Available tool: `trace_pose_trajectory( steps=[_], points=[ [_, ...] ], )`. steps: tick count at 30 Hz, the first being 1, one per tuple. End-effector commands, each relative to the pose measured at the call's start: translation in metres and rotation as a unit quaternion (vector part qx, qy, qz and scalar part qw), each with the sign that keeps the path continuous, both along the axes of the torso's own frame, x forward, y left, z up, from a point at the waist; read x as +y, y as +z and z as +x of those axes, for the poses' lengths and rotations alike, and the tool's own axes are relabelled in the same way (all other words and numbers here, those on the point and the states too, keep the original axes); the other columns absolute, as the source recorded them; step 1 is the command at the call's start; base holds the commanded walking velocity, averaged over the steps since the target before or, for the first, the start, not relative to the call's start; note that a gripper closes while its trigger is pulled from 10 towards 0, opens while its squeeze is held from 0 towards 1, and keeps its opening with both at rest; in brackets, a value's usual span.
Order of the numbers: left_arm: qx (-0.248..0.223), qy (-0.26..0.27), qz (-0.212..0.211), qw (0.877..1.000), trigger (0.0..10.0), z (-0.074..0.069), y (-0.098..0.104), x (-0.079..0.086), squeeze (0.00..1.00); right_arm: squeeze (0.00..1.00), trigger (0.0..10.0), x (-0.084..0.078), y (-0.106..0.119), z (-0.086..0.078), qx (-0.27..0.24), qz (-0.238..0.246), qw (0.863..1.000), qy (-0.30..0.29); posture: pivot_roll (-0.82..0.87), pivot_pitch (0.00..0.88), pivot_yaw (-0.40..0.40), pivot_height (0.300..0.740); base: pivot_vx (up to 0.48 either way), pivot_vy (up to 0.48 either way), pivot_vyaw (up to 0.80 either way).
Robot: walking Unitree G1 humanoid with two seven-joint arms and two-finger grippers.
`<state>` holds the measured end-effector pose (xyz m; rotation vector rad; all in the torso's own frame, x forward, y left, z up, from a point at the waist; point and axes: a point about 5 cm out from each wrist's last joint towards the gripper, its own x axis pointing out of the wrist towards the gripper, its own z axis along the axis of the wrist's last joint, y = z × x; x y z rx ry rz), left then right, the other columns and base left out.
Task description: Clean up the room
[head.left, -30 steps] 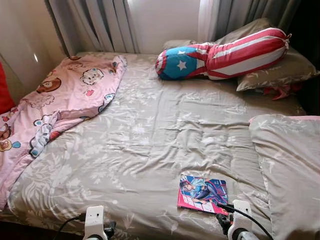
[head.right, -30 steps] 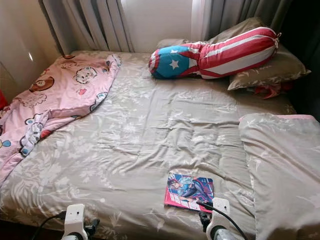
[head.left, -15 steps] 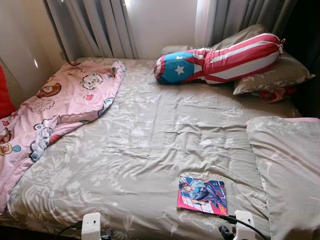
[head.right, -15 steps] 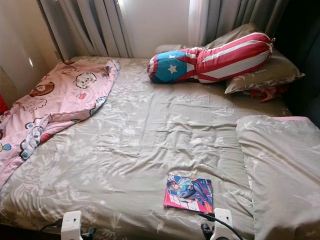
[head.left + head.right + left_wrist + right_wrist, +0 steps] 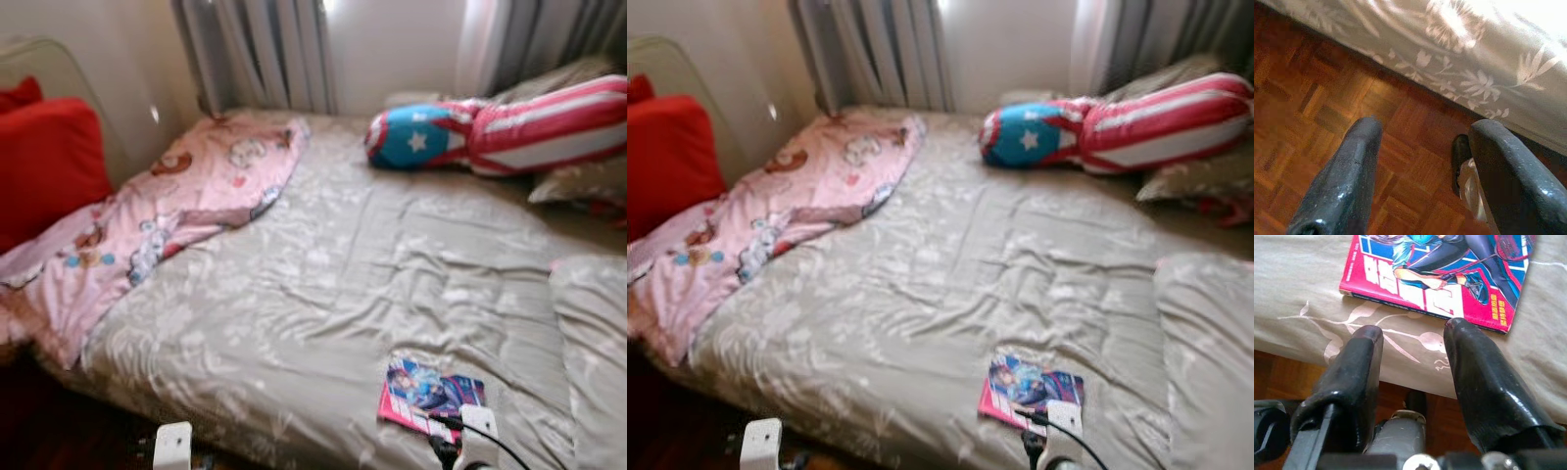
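At the far left a red cushion leans against a cream backrest beside the bed. Next to it a pink cartoon-print blanket lies crumpled over the bed's left side and spills off its near-left corner toward the dark floor. The bed is covered by a beige floral sheet, wrinkled across the middle. Grey curtains hang behind the head of the bed.

Low at the near edge, the left gripper hangs beside the bed over a wooden parquet floor, its two black fingers spread apart with nothing between them; the sheet's hanging edge shows just beyond them.

Further right, a comic book with a pink and blue cover lies flat on the sheet near the bed's front edge. The right gripper sits at that edge just short of the book, its fingers spread and empty, the tip of one close to the book's near border; whether it touches cannot be told.

At the head of the bed a bolster, blue with a white star at one end and red-and-white striped along the rest, rests against beige pillows. At the far right a folded beige blanket lies along the bed's right side.
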<state>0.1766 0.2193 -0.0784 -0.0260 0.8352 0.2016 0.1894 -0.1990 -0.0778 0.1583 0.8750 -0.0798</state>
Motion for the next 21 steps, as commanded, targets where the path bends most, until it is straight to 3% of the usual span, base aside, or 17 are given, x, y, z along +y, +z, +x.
trace_pose_trajectory(
  steps=[1,11,21],
  points=[
    [0.011,-0.001,0.003,1.0,10.0,-0.003,-0.001,0.004,0.0,0.0,10.0,0.002,-0.002,-0.003,0.008,0.004,1.0,-0.004,-0.04,0.0,0.041,0.74,0.0,0.0,0.0],
    [0.024,0.003,0.006,1.0,10.0,-0.012,-0.002,0.016,0.0,0.0,10.0,0.003,-0.003,-0.003,0.011,0.005,1.0,-0.001,-0.04,0.0,0.043,0.74,0.0,0.0,0.0],
    [0.034,0.006,0.006,0.999,10.0,-0.018,-0.004,0.019,0.0,0.0,10.0,0.004,-0.003,-0.005,0.014,0.009,1.0,-0.001,-0.04,0.0,0.044,0.74,0.0,0.268,0.0]
  ],
)
